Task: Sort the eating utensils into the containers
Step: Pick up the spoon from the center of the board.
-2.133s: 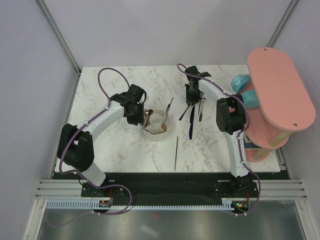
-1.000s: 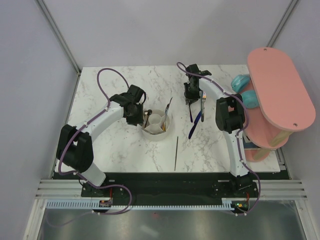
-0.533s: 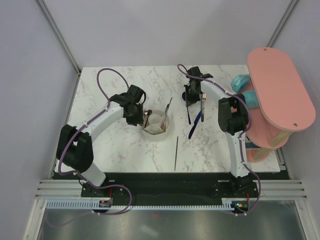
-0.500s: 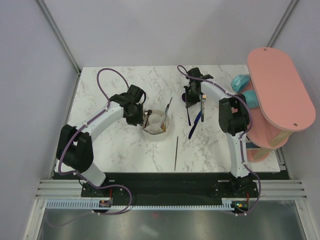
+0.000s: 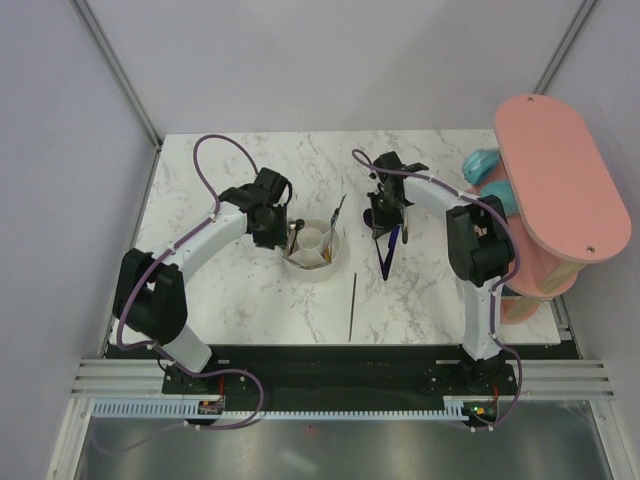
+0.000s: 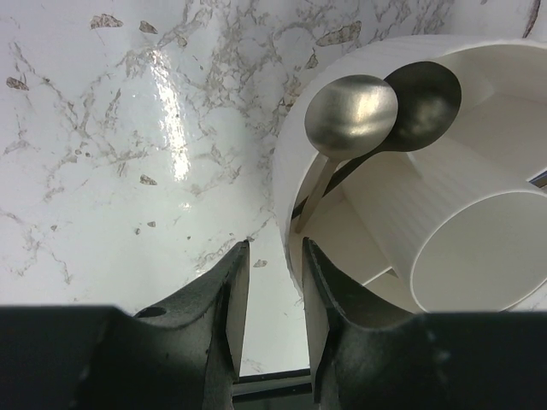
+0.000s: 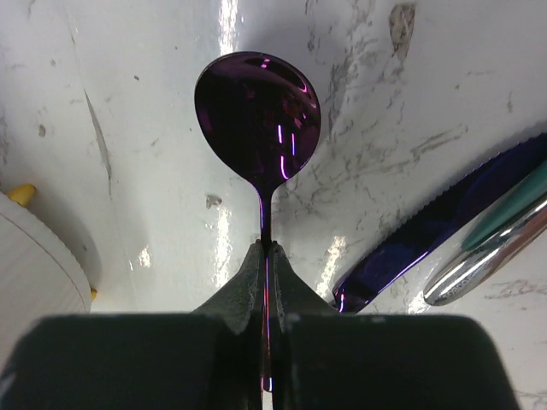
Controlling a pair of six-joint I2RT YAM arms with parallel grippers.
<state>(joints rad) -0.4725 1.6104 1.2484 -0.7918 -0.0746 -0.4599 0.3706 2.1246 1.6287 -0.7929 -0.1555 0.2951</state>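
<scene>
My right gripper (image 7: pixel 266 249) is shut on the thin handle of a purple spoon (image 7: pixel 258 115), whose bowl sticks out ahead of the fingertips above the marble. In the overhead view this gripper (image 5: pixel 384 222) hangs right of the white round holder (image 5: pixel 322 262). My left gripper (image 6: pixel 273 256) stands open at the holder's left rim (image 6: pixel 291 171), with only table showing between its fingers. Two spoons, one silver (image 6: pixel 351 115) and one darker (image 6: pixel 423 102), lean in a ring section. A fork (image 5: pixel 338 212) leans out at the holder's far right.
A purple knife (image 7: pixel 444 231) and a silver, teal-handled utensil (image 7: pixel 491 252) lie just right of the held spoon. A thin stick (image 5: pixel 352 305) lies near the front edge. The pink oval board (image 5: pixel 562 180) with teal items (image 5: pixel 488 165) stands at the right.
My right gripper has shut on the purple spoon and drawn it nearer. The left arm has not moved.
</scene>
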